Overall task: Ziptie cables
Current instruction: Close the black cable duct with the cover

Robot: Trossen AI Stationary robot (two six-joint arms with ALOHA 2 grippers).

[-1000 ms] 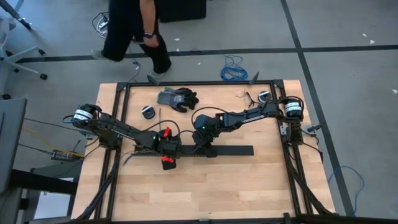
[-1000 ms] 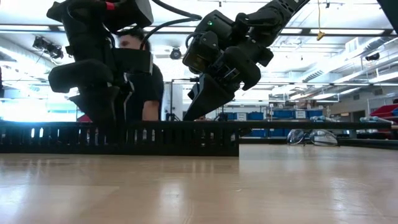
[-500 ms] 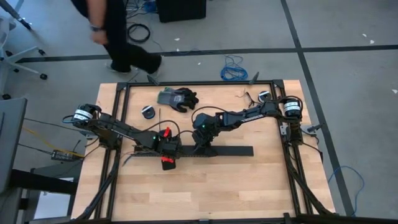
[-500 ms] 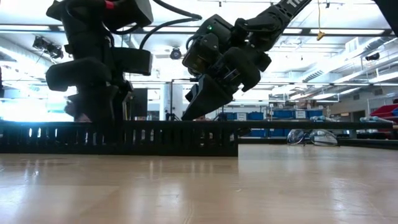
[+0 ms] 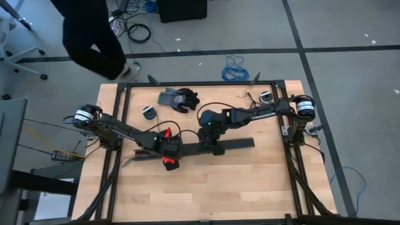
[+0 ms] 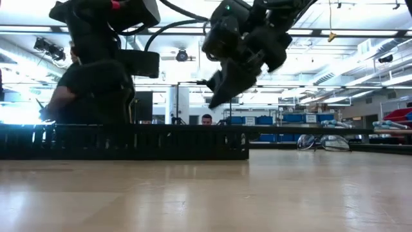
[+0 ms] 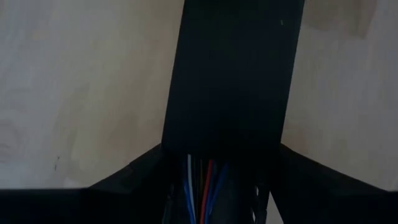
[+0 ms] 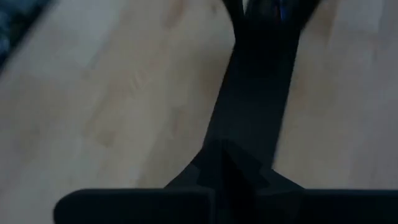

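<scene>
Wooden table [image 5: 206, 181] carries our black slotted channel [image 5: 234, 144]; our left gripper [image 5: 170, 150] clasps it by its sides, our right gripper [image 5: 212, 145] hovers above, clenched empty

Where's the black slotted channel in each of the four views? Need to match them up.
High view: black slotted channel, table centre, running left-right between both grippers.
Low view: long slotted wall across the left and middle, on the tabletop.
Left wrist view: dark strip running up the middle, coloured cables at its near end.
Right wrist view: dark strip along the centre.
Shared landmark: the light wooden table.
</scene>
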